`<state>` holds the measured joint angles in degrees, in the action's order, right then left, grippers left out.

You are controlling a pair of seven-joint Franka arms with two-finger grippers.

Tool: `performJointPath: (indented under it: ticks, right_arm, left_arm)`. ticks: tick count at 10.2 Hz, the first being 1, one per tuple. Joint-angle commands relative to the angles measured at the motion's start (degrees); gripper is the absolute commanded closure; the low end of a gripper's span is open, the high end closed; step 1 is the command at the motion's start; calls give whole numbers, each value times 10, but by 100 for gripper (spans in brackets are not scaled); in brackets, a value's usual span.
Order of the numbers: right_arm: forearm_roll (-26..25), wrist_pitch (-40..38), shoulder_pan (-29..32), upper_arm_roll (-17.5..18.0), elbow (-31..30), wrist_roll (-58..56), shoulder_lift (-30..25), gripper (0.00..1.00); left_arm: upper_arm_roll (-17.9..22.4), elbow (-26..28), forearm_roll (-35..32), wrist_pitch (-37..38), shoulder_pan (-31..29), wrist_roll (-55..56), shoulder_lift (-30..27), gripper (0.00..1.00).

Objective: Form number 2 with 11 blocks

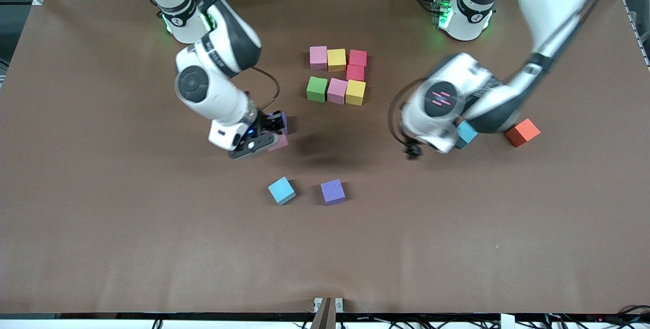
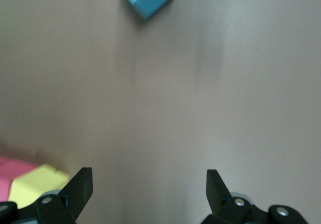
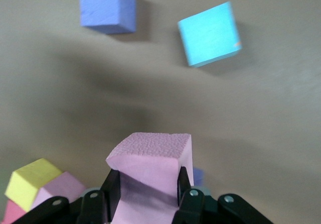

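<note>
My right gripper (image 1: pixel 268 139) is shut on a pink block (image 1: pixel 280 142), also seen in the right wrist view (image 3: pixel 150 156), beside a partly hidden purple block (image 1: pixel 281 120). Seven blocks form the upper rows of the number 2 (image 1: pixel 337 75): pink (image 1: pixel 318 57), yellow (image 1: pixel 336 59), red (image 1: pixel 357 57); red (image 1: pixel 355 72); green (image 1: pixel 317 89), pink (image 1: pixel 337 90), yellow (image 1: pixel 355 92). A light blue block (image 1: pixel 282 190) and a purple block (image 1: pixel 332 191) lie nearer to the front camera. My left gripper (image 1: pixel 414 150) is open and empty (image 2: pixel 149 184) over bare table.
An orange cube (image 1: pixel 522 132) lies toward the left arm's end of the table. Another light blue cube (image 1: pixel 466 133) shows partly from under the left arm's hand beside it. The brown table (image 1: pixel 152 242) is bare toward the front camera.
</note>
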<state>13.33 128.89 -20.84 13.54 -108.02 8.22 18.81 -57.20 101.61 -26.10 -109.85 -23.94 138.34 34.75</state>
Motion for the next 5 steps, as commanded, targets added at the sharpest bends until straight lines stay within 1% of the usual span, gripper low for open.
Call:
performJointPath:
  ticks: [1,2,3,5]
  right_arm:
    - [-10,13,-38,0,-24,57,-8,54]
    - [-10,37,-47,1,-37,91,-7,54]
    - [-9,46,-56,1,-39,134,-3,56]
    - [-9,54,-58,1,-40,222,13,55]
  left_arm:
    - [-15,40,-7,5,-86,-64,-25,0]
    - [-16,66,-16,-2,-111,-90,-37,0]
    - [-28,90,-23,-11,-143,-116,-43,0]
    - [-64,141,-67,-36,-203,-141,-44,0]
